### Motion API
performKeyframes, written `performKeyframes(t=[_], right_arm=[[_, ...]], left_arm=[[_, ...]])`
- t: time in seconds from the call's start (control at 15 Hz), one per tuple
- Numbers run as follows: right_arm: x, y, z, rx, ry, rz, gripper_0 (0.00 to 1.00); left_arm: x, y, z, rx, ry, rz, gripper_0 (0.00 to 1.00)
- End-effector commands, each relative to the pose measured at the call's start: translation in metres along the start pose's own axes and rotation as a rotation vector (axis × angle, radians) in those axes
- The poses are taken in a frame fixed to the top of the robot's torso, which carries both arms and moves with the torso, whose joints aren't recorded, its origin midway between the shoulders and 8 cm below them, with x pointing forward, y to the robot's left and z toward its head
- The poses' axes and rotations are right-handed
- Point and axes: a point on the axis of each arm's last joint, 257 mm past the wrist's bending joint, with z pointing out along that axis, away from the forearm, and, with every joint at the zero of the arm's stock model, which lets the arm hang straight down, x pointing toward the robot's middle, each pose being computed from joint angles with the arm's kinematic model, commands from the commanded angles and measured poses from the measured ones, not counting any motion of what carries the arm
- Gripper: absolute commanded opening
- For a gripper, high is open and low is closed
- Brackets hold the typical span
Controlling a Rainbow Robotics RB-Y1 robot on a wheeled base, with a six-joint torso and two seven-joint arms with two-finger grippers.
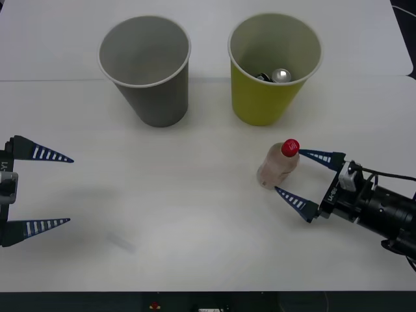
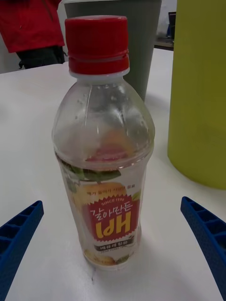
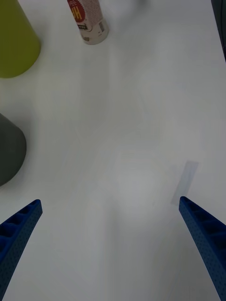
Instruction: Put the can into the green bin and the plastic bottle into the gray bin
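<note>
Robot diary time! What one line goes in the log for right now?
can: in green bin | plastic bottle: upright on table, between open right gripper | gray bin: empty | left gripper: open, idle

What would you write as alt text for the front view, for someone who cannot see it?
On a white table, the right gripper reaches with open fingers around an upright plastic bottle with a red cap. Behind stand a gray bin and a green bin with the can inside. The left gripper waits open at the left edge.
</note>
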Motion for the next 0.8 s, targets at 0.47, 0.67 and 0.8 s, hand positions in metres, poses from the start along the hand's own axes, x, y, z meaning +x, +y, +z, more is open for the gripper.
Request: performKeyframes(t=[0.47,0.67,0.8], right_arm=[[-0.02,-0.002,0.044,0.024,-0.053,0.009,1.0],[-0.028,-0.001,0.056,0.021,-0.073,0.007,0.43],[-0.034,-0.002,0.062,0.021,-0.086,0.01,0.0]], left_arm=[[0.0,0.0,0.0,0.0,0.0,0.0,1.0],[0.0,0.0,0.0,0.0,0.0,0.0,1.0],[0.0,0.0,0.0,0.0,0.0,0.0,1.0]])
